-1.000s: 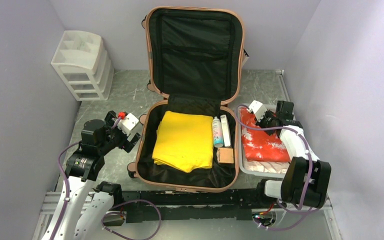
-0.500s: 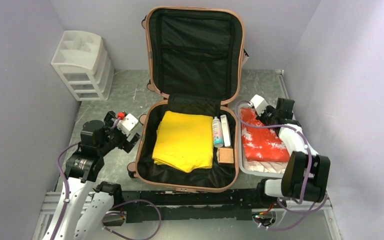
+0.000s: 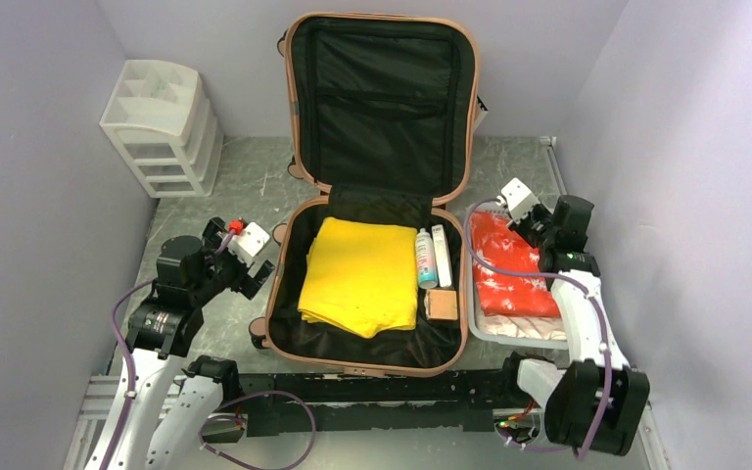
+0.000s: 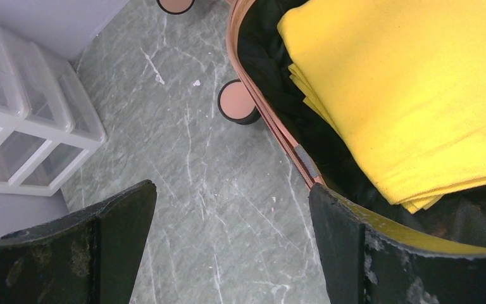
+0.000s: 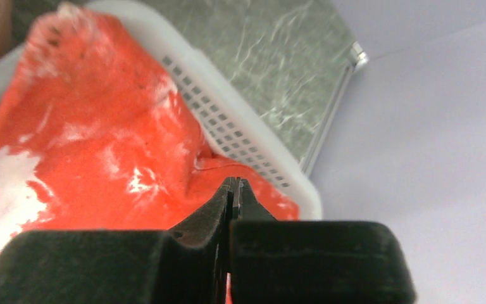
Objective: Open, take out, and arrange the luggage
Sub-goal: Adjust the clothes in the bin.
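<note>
The luggage lies open in the middle of the table, its lid propped upright at the far side and its near half flat. In the black lining sit a folded yellow cloth, a small spray bottle, a white tube whose label is too small to read, and a tan block. The left gripper hangs just left of the case's left rim, jaws spread wide and empty; the wrist view cuts off its fingers low in the picture and shows two case wheels on the marbled top. The right gripper is pressed tight shut over the red-and-white cloth in the white basket right of the case; its blurred tips hide whatever lies beneath them. A white drawer unit stands far left
</note>
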`<state>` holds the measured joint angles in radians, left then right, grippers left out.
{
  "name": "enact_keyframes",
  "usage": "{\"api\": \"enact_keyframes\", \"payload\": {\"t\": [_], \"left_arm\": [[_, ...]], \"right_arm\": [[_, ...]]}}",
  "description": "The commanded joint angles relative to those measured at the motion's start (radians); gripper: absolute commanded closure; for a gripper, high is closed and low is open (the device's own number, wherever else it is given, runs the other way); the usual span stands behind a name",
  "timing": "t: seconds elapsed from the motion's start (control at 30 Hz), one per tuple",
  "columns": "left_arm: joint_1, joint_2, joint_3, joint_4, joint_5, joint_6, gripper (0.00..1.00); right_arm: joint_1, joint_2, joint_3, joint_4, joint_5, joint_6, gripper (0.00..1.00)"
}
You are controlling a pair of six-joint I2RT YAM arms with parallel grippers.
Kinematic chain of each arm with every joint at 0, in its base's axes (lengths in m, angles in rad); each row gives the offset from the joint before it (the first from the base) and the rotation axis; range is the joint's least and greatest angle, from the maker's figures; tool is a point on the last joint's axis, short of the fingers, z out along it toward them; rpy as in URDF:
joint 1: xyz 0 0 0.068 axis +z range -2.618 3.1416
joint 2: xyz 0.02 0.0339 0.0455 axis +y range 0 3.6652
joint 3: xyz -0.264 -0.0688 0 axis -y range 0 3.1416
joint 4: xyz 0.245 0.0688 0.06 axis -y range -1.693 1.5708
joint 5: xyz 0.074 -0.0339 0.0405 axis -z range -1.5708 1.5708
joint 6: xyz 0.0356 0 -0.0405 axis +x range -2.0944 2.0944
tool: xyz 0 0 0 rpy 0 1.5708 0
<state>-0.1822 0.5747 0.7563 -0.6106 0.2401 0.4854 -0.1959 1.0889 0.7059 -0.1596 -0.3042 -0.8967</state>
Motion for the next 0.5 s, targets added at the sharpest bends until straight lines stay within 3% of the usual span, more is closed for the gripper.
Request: {"api": "enact_keyframes", "payload": {"t": [0.0, 0.17, 0.47], "left_arm": [[0.007, -0.006, -0.003, 0.023, 0.021, 0.001, 0.05], [0.007, -0.004, -0.003, 0.021, 0.026, 0.001, 0.05], [0.010, -0.010, -0.005, 0.020, 0.034, 0.004, 0.03]], "right_arm": [[-0.002, -0.097, 0.071, -0.146, -0.090, -0.005, 1.00], [-0.002, -0.121, -0.023, -0.118, -0.069, -0.039, 1.00], [-0.002, 0.091, -0.044, -0.015, -0.027, -0.021, 1.00]]}}
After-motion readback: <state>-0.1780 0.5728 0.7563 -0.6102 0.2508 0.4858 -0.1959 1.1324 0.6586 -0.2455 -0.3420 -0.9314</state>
